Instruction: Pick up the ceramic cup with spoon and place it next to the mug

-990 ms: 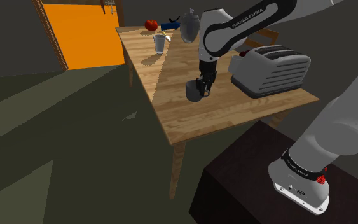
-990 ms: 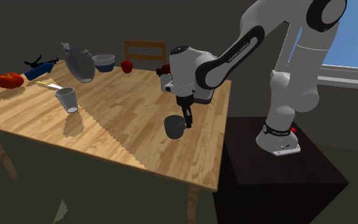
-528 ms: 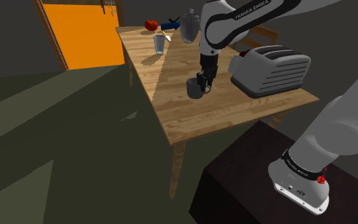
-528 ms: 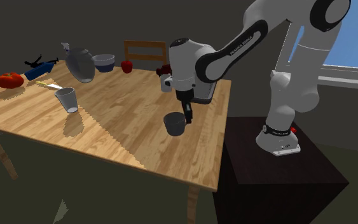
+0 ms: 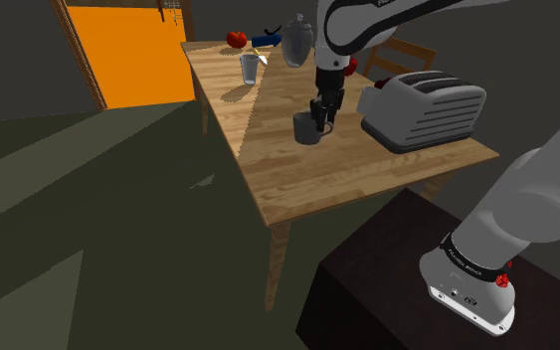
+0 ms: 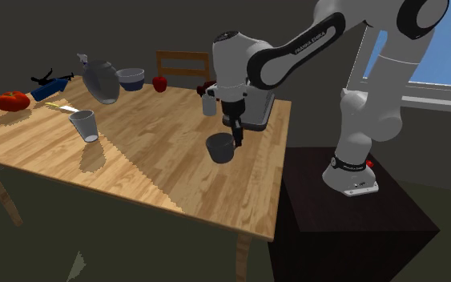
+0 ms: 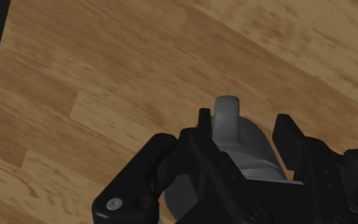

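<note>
Just beside the toaster, the gripper grips the dark grey cup by its handle; its fingers hide the cup's inside.

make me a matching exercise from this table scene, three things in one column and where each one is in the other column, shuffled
Things:
1. dark grey cup
2. toaster
3. red fruit

Places:
a. at the far end of the table in the shoulder view
b. on the table side nearest the stand
c. clasped by the gripper

Pairs: 1-c, 2-b, 3-a
</note>
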`<action>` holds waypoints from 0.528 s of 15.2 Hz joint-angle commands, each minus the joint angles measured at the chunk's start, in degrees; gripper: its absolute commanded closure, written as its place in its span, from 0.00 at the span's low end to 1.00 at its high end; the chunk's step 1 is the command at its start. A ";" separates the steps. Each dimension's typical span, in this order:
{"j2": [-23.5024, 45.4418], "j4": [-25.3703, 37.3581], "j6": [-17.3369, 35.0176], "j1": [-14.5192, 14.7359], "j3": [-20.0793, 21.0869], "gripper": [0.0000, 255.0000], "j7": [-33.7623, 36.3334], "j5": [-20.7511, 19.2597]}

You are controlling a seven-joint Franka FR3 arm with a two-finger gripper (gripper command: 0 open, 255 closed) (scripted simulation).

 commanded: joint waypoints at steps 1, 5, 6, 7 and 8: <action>-0.58 0.97 -1.55 0.01 -0.01 1.00 -0.05 0.05; -1.53 3.11 -4.64 0.00 -0.04 1.00 -0.15 0.13; -1.74 3.67 -5.41 0.00 -0.05 1.00 -0.17 0.14; -1.94 4.25 -6.18 0.00 -0.06 1.00 -0.19 0.16; -2.12 4.84 -6.95 -0.01 -0.07 1.00 -0.21 0.17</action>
